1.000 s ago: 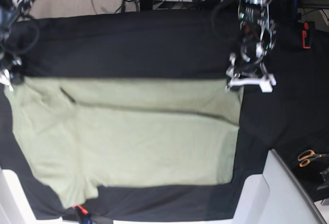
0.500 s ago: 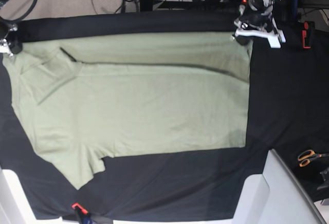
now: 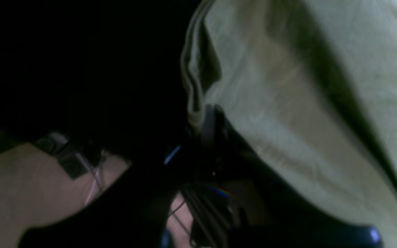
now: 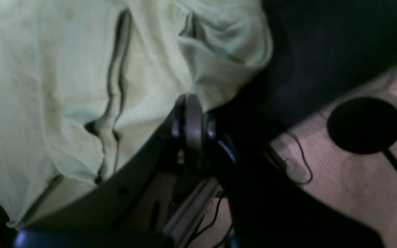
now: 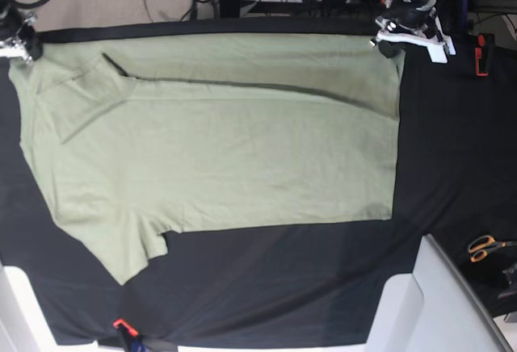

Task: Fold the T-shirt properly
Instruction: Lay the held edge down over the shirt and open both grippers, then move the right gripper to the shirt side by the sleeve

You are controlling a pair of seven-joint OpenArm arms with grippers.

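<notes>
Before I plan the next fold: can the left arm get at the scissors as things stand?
Probably not yet. The left gripper is shut on the T-shirt at the table's far edge. The scissors lie uncovered nearer the camera, so it would have to let go first.

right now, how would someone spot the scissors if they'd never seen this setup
Start from the black table cloth with the big pale green T-shirt spread across it. Follow the cloth to the edge opposite the shirt's sleeves: the scissors lie there, beside a pale panel. Their orange handles are the only orange on that side.
</notes>
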